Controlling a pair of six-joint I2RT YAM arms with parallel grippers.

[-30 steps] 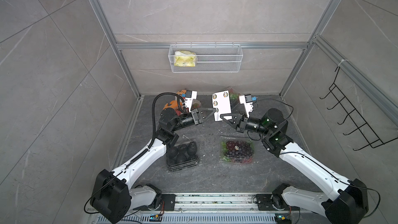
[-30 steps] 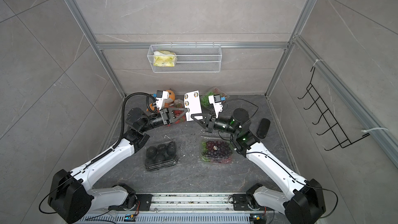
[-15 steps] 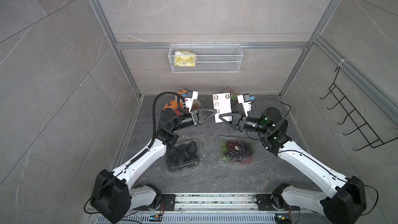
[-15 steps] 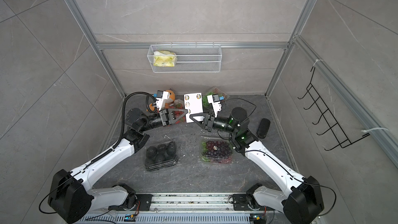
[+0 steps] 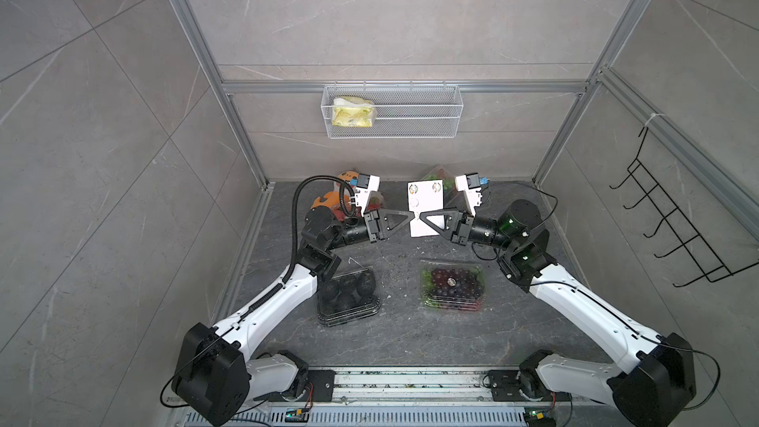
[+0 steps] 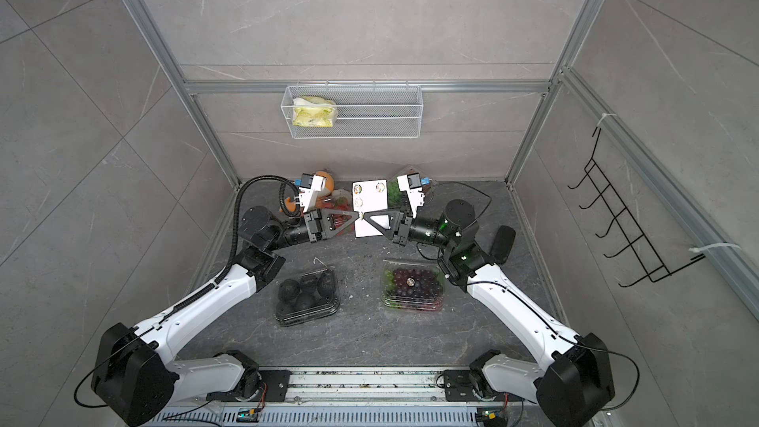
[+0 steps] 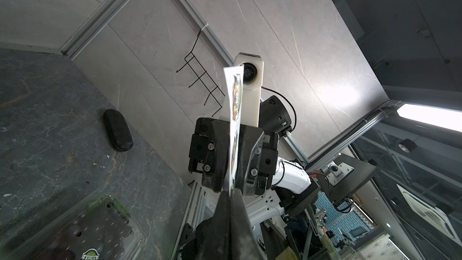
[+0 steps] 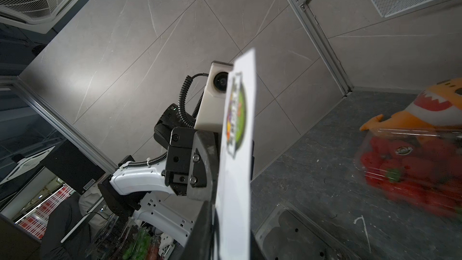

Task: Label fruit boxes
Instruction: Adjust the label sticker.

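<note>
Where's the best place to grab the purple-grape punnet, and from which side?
On the purple-grape punnet, pinch the protruding rim on the side facing the right arm, coming in low from there: it lies flat, lid up, and looks too wide to span.

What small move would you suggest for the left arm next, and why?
Probably draw the left gripper gently away from the sticker sheet to peel, once the right gripper clamps the sheet. Its fingers are shut at the sheet's edge, seemingly on a sticker, while the right gripper is part open around the sheet in the air. In both top views the box of dark fruit shows no label.
</note>
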